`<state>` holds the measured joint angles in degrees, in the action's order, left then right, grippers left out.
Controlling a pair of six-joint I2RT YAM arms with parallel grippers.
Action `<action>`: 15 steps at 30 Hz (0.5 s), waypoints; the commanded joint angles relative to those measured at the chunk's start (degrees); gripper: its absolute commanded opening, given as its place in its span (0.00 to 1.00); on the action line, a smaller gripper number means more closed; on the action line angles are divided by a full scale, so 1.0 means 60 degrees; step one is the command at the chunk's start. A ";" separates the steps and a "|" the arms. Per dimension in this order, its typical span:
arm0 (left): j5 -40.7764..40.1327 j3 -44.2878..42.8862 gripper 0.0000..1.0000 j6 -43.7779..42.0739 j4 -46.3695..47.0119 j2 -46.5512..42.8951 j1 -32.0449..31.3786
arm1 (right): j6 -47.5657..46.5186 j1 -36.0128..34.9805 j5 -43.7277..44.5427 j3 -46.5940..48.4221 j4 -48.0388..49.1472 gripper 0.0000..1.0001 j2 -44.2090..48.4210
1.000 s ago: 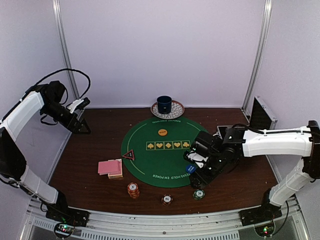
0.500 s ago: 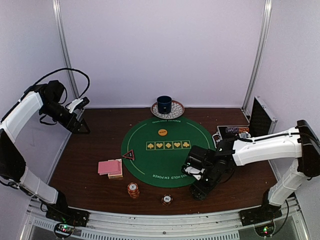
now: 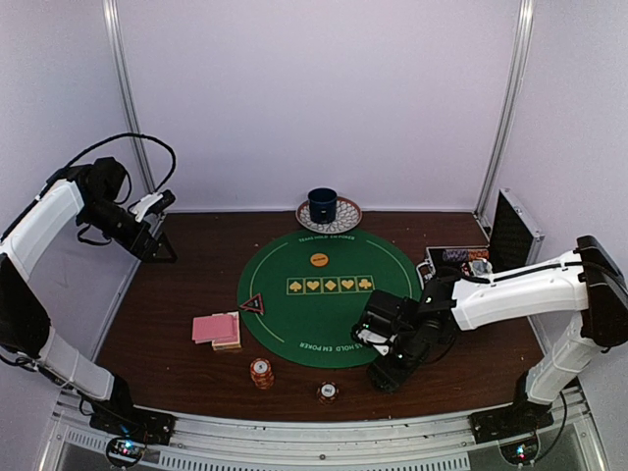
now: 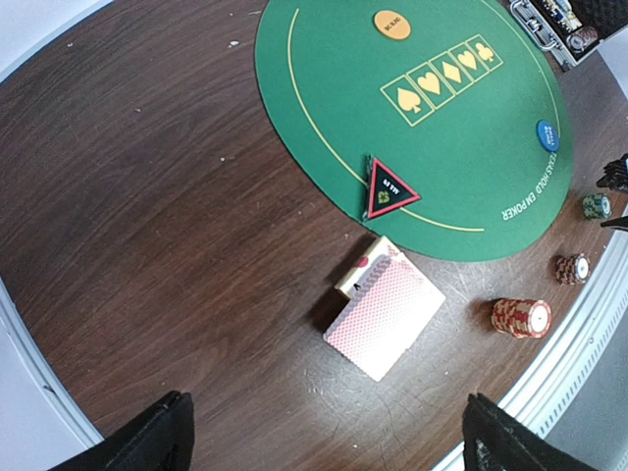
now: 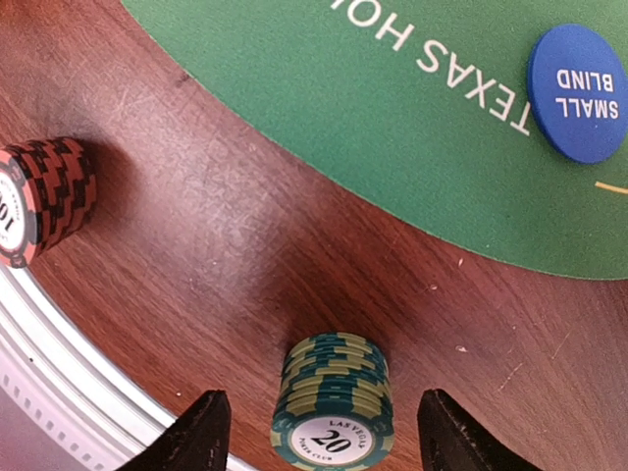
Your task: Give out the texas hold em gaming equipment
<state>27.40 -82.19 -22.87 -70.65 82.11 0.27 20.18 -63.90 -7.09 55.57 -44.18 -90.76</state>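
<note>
My right gripper (image 5: 329, 444) is open low over the wood, one finger on each side of a green chip stack (image 5: 334, 400) marked 20; I cannot tell if they touch it. In the top view the right gripper (image 3: 386, 373) hides that stack. A red chip stack (image 5: 39, 201) and the blue Small Blind disc (image 5: 579, 78) lie nearby. My left gripper (image 3: 165, 251) is open and empty, raised at the far left. Below the left gripper (image 4: 329, 456) lie the pink-backed cards (image 4: 385, 306), the triangle marker (image 4: 390, 189), the orange disc (image 4: 392, 24) and an orange chip stack (image 4: 521, 317).
The round green mat (image 3: 314, 314) fills the middle. A dark blue cup (image 3: 322, 204) on a saucer stands at the back. An open case (image 3: 512, 231) with chips stands at the right. The metal table rail (image 5: 59, 373) runs close to the green stack.
My right gripper has moved toward the near edge and lowered around the green chip stack, which it now hides in the top view. The left arm has not moved.
</note>
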 commanded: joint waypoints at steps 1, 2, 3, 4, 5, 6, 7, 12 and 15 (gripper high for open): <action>0.0081 -0.0304 0.98 -0.0090 -0.0074 -0.0277 -0.0014 | 0.0159 -0.0029 0.0381 -0.0234 0.0234 0.68 -0.0067; 0.0067 -0.0305 0.98 -0.0085 -0.0080 -0.0280 -0.0016 | 0.0156 -0.0033 0.0384 -0.0251 0.0249 0.68 -0.0077; 0.0072 -0.0305 0.98 -0.0084 -0.0087 -0.0294 -0.0007 | 0.0165 -0.0029 0.0398 -0.0264 0.0258 0.68 -0.0078; 0.0064 -0.0314 0.98 -0.0084 -0.0080 -0.0286 -0.0011 | 0.0170 -0.0030 0.0401 -0.0286 0.0256 0.67 -0.0086; 0.0057 -0.0315 0.98 -0.0084 -0.0100 -0.0283 -0.0016 | 0.0174 -0.0036 0.0414 -0.0307 0.0261 0.67 -0.0070; 0.0069 -0.0319 0.97 -0.0084 -0.0111 -0.0278 -0.0015 | 0.0180 -0.0037 0.0432 -0.0322 0.0252 0.67 -0.0068; 0.0058 -0.0330 0.98 -0.0084 -0.0109 -0.0281 -0.0016 | 0.0192 -0.0030 0.0431 -0.0337 0.0253 0.66 -0.0064; 0.0070 -0.0348 0.98 -0.0072 -0.0117 -0.0231 -0.0015 | 0.0196 -0.0037 0.0454 -0.0348 0.0239 0.60 0.0042; 0.0068 -0.0356 0.98 -0.0070 -0.0115 -0.0206 -0.0012 | 0.0194 -0.0029 0.0464 -0.0341 0.0208 0.55 0.0071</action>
<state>27.40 -82.43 -22.87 -70.89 81.84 0.27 21.08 -63.88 -5.72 53.82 -43.09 -90.89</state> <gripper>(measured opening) 0.976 0.574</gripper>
